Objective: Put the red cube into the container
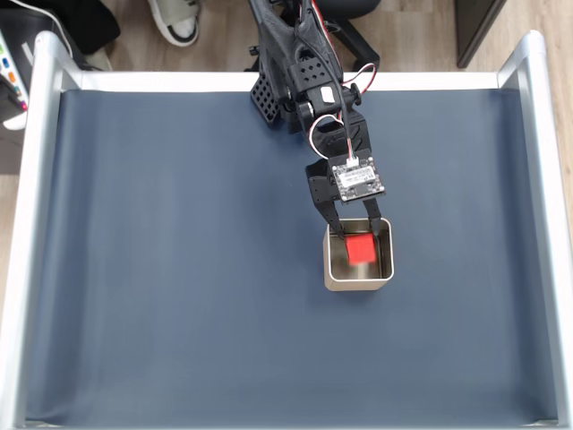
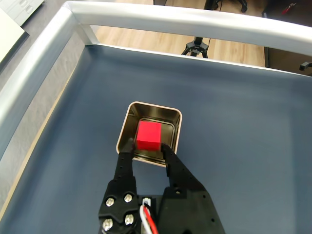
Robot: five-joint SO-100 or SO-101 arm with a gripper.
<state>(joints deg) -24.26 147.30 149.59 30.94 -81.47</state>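
Note:
The red cube (image 1: 362, 248) sits between my gripper's two black fingertips, inside the opening of the container (image 1: 333, 269), a square silvery tin on the dark blue mat. In the wrist view the red cube (image 2: 148, 135) hangs over the tin's pale floor, with the container (image 2: 126, 127) rim around it. My gripper (image 2: 146, 146) reaches down from the bottom edge, and its fingers (image 2: 126, 161) are opening at the cube's two sides. In the fixed view the gripper (image 1: 355, 235) comes in from the tin's far side. I cannot tell whether the cube touches the tin's floor.
A dark blue mat (image 1: 179, 269) covers the table, bounded by raised silvery rails (image 1: 27, 224) on the left, right and far sides. The arm's base (image 1: 295, 54) stands at the far edge. A shoe (image 1: 175, 20) shows on the wooden floor beyond.

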